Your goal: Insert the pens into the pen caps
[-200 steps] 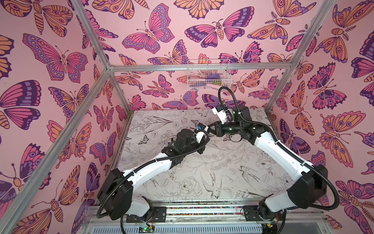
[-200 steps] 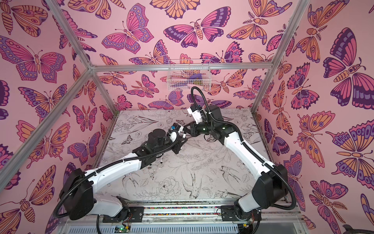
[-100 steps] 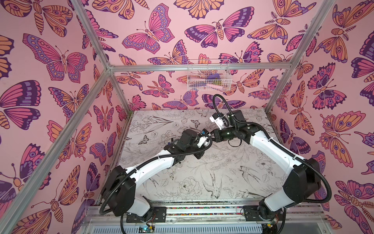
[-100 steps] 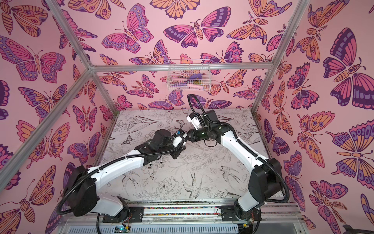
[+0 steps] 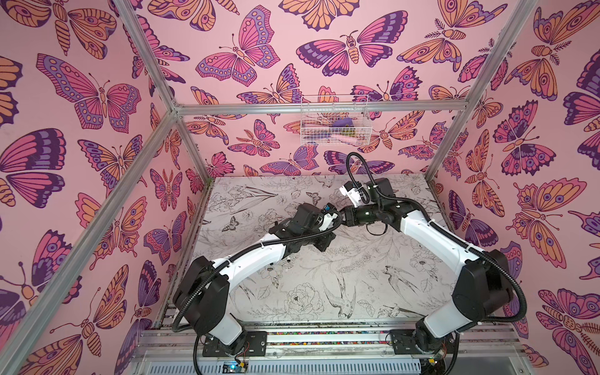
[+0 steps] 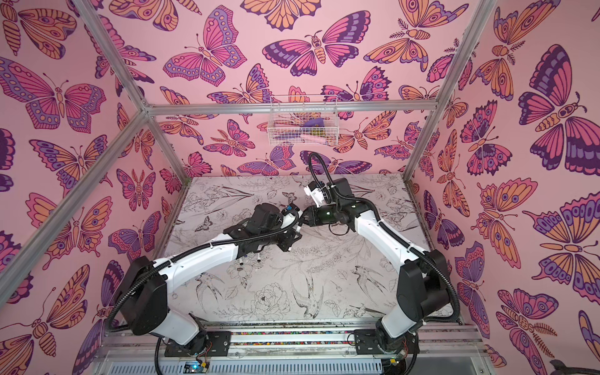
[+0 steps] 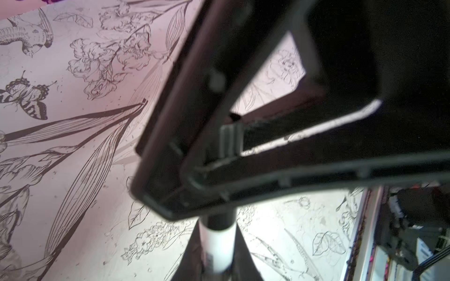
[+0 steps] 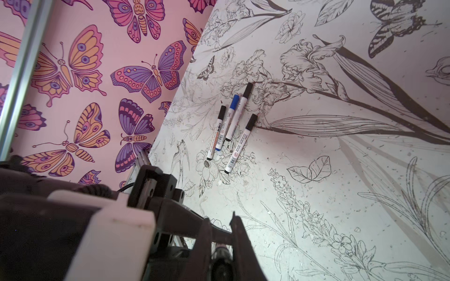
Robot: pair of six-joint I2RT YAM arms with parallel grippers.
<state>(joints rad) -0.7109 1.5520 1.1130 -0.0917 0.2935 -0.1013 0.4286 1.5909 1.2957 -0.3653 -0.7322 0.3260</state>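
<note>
Landmark: the four capped pens, lying side by side on the table, three with black caps and one with blue. Some of them touch. They read as finished work, parked out of the way of where the arms meet. In both top views they are mostly hidden under the left forearm, with only a couple of ends peeping out.

Well apart from the capped pens, to their right and lifted off the table, the two grippers meet tip to tip.
- Right gripper: jaws clamped on a slim dark shaft, which I judge to be the fifth pen's cap. The pen's white barrel runs straight toward it from the left gripper.
- Left gripper: jaws closed as well, around that white barrel, in line with the cap.

Why mid-air: each arm carries one half, so the two axes can be lined up and pressed together with no table in the way.

Judgement: this is the last pair, at the seating step. No loose caps show near the capped pens.
</note>
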